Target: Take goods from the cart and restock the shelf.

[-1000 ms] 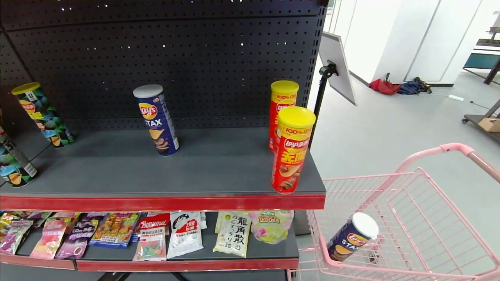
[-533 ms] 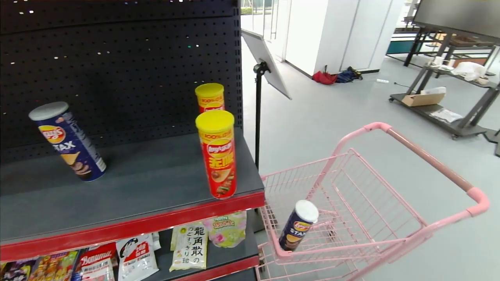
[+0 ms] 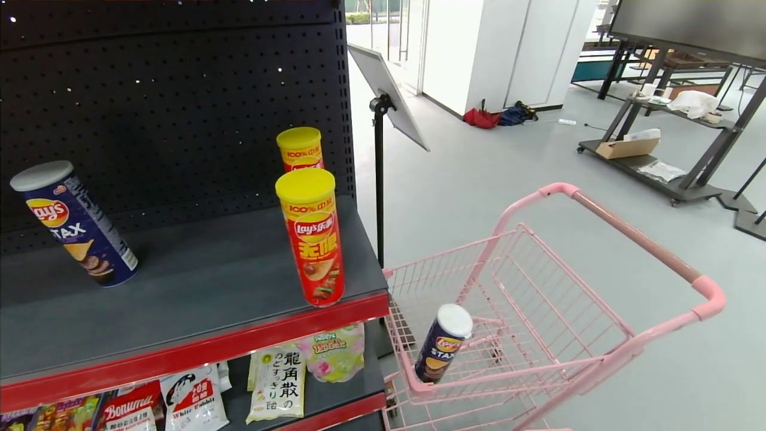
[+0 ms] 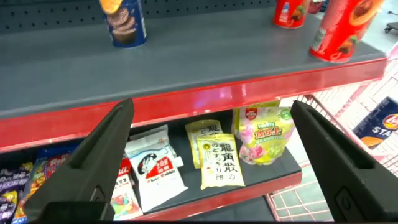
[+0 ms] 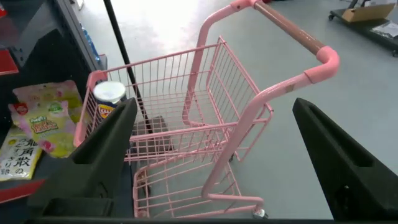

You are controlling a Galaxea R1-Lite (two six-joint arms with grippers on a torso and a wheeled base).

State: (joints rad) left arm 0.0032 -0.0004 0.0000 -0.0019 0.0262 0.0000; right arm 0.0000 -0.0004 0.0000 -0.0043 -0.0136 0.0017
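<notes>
Head view: the dark blue cylindrical cardboard chip can (image 3: 443, 342), white plastic lid up, is inside the pink wire shopping cart (image 3: 634, 238). It sits tilted in the corner nearest the shelf and leans on the basket wires.

- Restock spot: the grey shelf board with a red front edge (image 3: 209, 287). It carries two tall red cans with yellow lids (image 3: 311, 239) at the cart end and a second dark blue can (image 3: 75, 224) farther along. There is bare board between them.
- Left gripper (image 4: 211, 104): fingers spread wide, nothing held, facing the shelf's red edge.
- Right gripper (image 5: 214, 102): also spread wide and empty, above the cart, with the can (image 5: 109, 99) off to one side.

Handling, as a judgement:
- Expect a light, stiff tube with a slick printed wall.
- It will likely dent under a hard squeeze, and it will roll if you knock it flat.
- Take it across the mid-body, below the lid, which looks able to pop off.
- Match the can's lean, and keep your fingers off the wires
</notes>
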